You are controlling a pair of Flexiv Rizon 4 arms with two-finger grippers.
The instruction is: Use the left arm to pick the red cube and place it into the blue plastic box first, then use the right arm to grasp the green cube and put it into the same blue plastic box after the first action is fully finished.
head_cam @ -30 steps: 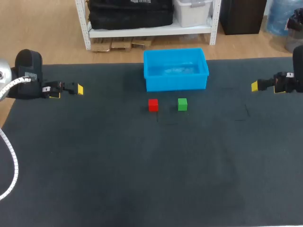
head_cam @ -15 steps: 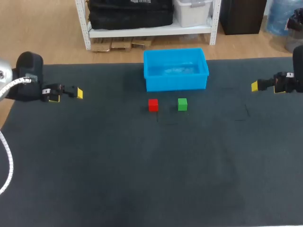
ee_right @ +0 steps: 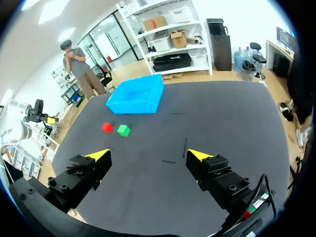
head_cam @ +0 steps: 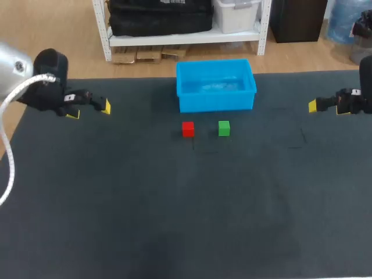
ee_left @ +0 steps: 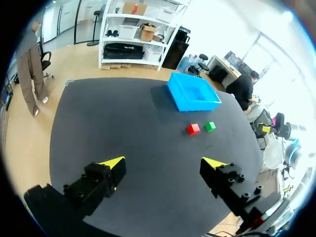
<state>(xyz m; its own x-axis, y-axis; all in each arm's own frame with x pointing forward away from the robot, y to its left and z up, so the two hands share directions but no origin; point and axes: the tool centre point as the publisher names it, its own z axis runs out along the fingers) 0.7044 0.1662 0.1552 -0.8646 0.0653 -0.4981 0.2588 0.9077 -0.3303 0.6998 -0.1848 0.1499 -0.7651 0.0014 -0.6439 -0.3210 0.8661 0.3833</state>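
right wrist: right gripper (ee_right: 148,155) tips spread | head: both tips visible

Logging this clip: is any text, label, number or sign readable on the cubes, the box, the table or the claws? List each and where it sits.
None can be read.
The small red cube, small green cube and blue plastic box show plain faces.
The dark table mat carries only short dark lines, no characters.
Nothing legible shows on the left claw or right claw.
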